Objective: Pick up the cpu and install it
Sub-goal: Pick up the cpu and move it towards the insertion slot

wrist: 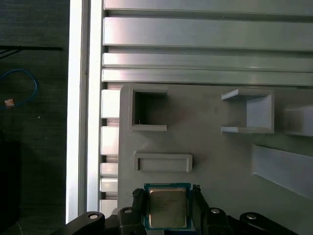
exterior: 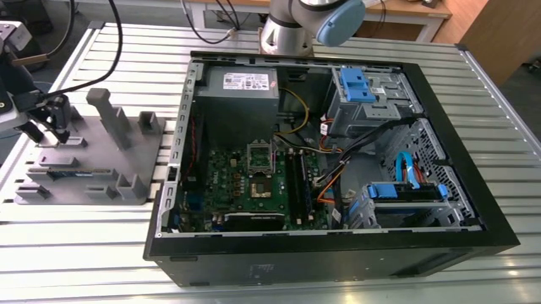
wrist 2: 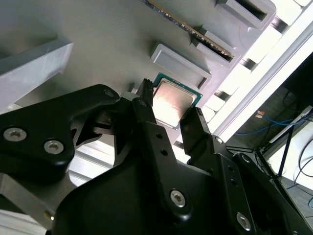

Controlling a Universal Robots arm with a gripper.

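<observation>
The cpu (wrist: 167, 208) lies flat on the grey holder plate (wrist: 215, 161), directly between the two fingers of my gripper (wrist: 167, 192). The fingers are spread, one close beside each opposite edge of the chip. I cannot tell if they touch it.

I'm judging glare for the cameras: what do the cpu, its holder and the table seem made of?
The cpu: metal top, silver with a soft sheen, on a green board rim. The holder: uniform matte grey with blocky walls, probably plastic, perhaps printed. The table: bright grooved slats with sharp highlights, likely aluminium.
</observation>
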